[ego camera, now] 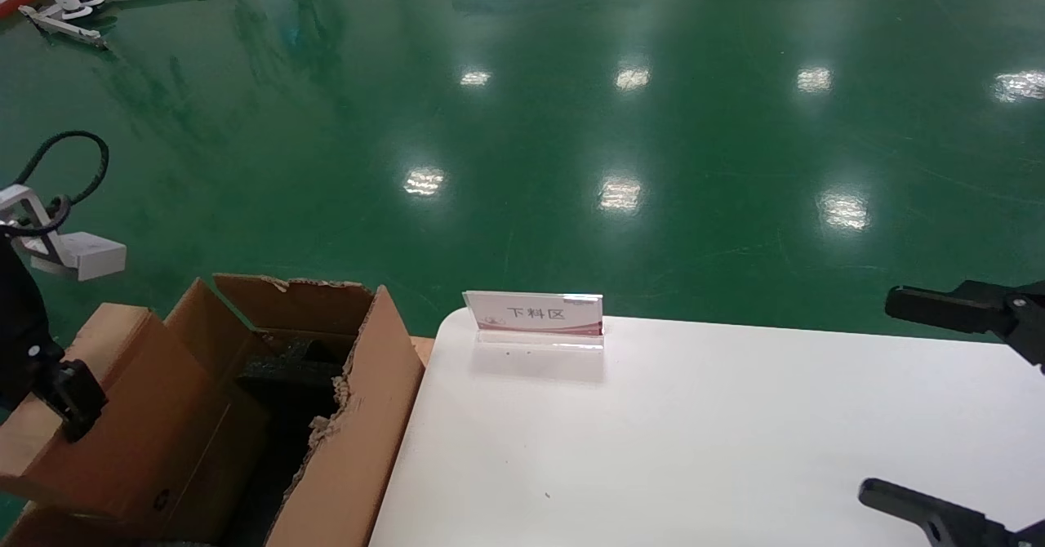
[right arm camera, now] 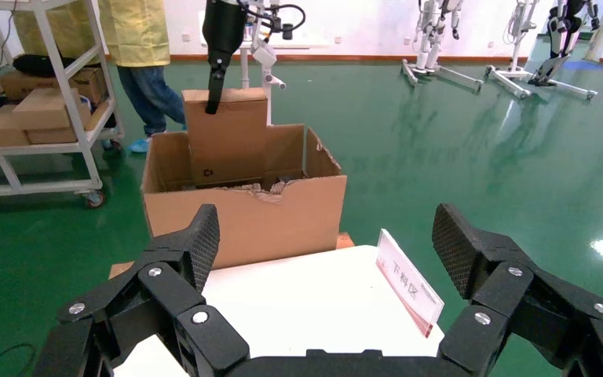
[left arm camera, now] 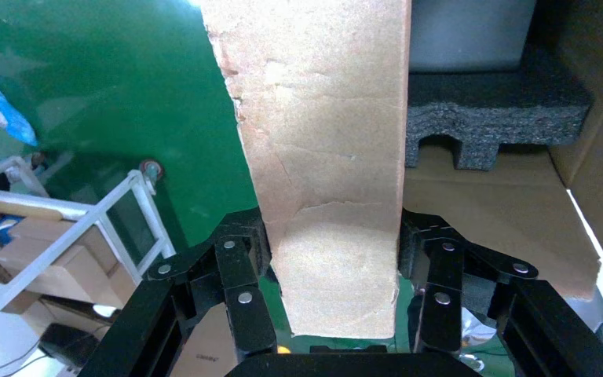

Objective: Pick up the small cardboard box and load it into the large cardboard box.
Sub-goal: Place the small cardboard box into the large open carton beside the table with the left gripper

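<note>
Head view: your left gripper point(ego camera: 72, 404) is at the near-left edge, clamped on the top of the small cardboard box point(ego camera: 106, 416). That box stands upright w/ its lower end down inside the large cardboard box point(ego camera: 359, 416), against its left wall. A small black recycling mark shows low on the small box's face. The large box sits on a wood-coloured stand just left of the white table point(ego camera: 694, 441), top open, torn flap edges, black foam point(ego camera: 286, 375) inside. On the table's far-left edge stands a clear sign holder point(ego camera: 535, 318) w/ a white-and-red card. Your right gripper point(ego camera: 947, 408) is at the right edge over the table, fingers wide apart, nothing between them.

Left wrist view: the left gripper point(left arm camera: 334, 275) has one finger point(left arm camera: 239, 275) on each side of the small box's point(left arm camera: 322, 157) end, both touching it. Beyond it you see black foam point(left arm camera: 495, 118) and the large box's brown inner wall point(left arm camera: 589, 94). A white rack point(left arm camera: 71, 228) w/ cartons stands on the green floor beside it.

Right wrist view: the right gripper point(right arm camera: 330, 251) is spread open above the table point(right arm camera: 298, 298), well apart from both boxes. Far side, the large box point(right arm camera: 243, 212) holds the small box point(right arm camera: 228, 137), which sticks up above its rim, w/ the left gripper point(right arm camera: 216, 94) gripping its top. The sign point(right arm camera: 408, 283) is near the table's corner. A white shelf cart point(right arm camera: 47, 102) stands further back on the rack side of the large box, and a person in a yellow coat point(right arm camera: 137, 39) behind that box.
</note>
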{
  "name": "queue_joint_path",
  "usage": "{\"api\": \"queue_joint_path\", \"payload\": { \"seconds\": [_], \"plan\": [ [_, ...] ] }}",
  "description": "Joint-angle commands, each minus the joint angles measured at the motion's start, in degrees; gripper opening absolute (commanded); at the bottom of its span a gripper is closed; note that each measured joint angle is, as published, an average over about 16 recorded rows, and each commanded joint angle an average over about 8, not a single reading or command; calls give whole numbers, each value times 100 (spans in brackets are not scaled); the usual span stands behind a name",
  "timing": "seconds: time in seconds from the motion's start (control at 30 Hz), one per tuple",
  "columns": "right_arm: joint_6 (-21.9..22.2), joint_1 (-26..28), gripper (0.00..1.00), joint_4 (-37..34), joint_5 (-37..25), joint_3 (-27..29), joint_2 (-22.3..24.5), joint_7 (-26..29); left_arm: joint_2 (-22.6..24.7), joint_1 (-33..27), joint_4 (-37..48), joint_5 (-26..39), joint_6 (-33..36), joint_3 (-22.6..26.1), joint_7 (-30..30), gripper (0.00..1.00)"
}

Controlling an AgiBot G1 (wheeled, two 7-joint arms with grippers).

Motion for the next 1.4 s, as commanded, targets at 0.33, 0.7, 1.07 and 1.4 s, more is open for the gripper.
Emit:
{"api": "queue_joint_path", "payload": {
  "seconds": [0.33, 0.7, 1.07, 1.4],
  "plan": [
    [0, 0, 100, 0, 0, 0, 0, 0, 69, 521, 157, -35, -104, -62, -63, 0],
    [0, 0, 100, 0, 0, 0, 0, 0, 102, 903, 288, -40, -158, -97, -98, 0],
    [0, 0, 100, 0, 0, 0, 0, 0, 168, 1409, 508, -65, -200, -166, -206, 0],
    [0, 0, 100, 0, 0, 0, 0, 0, 301, 1702, 853, -128, -160, -256, -245, 0]
  ]
}}
